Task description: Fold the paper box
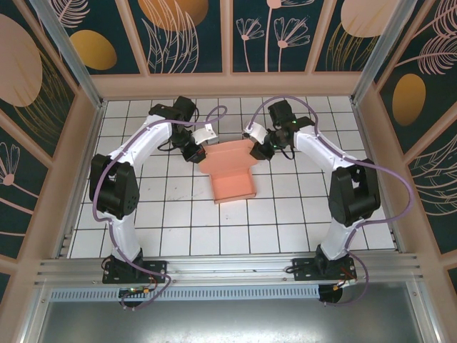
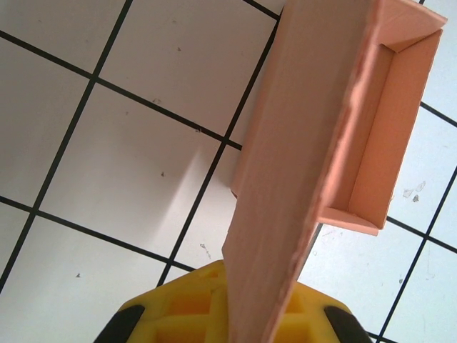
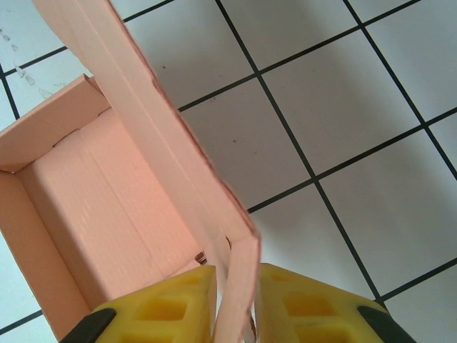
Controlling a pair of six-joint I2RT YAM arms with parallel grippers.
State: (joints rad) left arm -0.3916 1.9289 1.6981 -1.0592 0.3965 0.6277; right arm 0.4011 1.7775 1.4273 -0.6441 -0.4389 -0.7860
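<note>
The salmon-pink paper box [image 1: 232, 175] lies mid-table, partly folded, with raised side walls and a wide flap toward the back. My left gripper [image 1: 195, 153] holds the flap's left end and my right gripper [image 1: 258, 148] holds its right end. In the left wrist view the pink flap [image 2: 300, 179] runs up from between the yellow fingers [image 2: 178, 307], with the open tray part [image 2: 378, 136] beyond. In the right wrist view a folded wall [image 3: 239, 286] is pinched between the yellow fingers [image 3: 171, 307], and the box's inside [image 3: 100, 207] shows to the left.
The white tiled table [image 1: 178, 214] is fenced by a wooden frame [image 1: 228, 84] at the back and sides. An aluminium rail [image 1: 228, 268] crosses the near edge where both arm bases are bolted.
</note>
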